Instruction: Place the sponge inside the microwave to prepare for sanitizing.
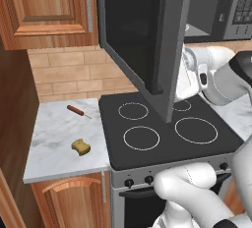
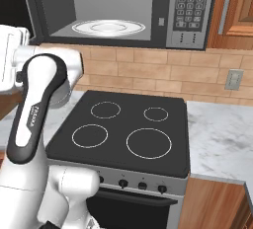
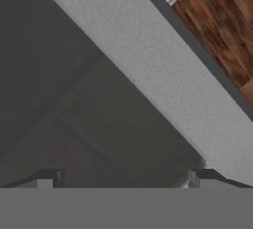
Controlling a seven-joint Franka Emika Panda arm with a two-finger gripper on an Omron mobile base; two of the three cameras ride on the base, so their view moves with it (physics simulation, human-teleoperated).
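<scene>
Sponge [image 1: 80,147]: lies flat on the marble counter [image 1: 51,138] left of the stove, near the front edge, untouched and well apart from the arm.
Microwave [image 2: 118,11]: mounted above the stove; its door [image 1: 142,40] hangs only partly open toward the robot, so the grey cavity is exposed but not yet ready to take the sponge.
Turntable plate [image 2: 109,26]: white, round, bare, sitting in the middle of the cavity floor.
Keypad panel [image 2: 190,8]: dark, on the right of the microwave front.
Gripper [image 3: 123,178]: its two dark tips stand far apart at the bottom of the hand view, nothing between them; the jaws are spread wide and hold nothing.
Hand position: the hand view looks along a dark panel with a light grey band, which I judge to be the open door seen close; the hand sits up beside the door, not over the counter.
Stick-like tool [image 1: 78,111]: thin, reddish-brown, lying further back on the same counter, apart from the sponge.
Stove [image 2: 123,129]: black glass cooktop with four ring burners, bare.
Step in hand: door partly open, sponge not yet fetched.
Next move calls for: staying up at the door and moving onto its edge to push it wider.
</scene>
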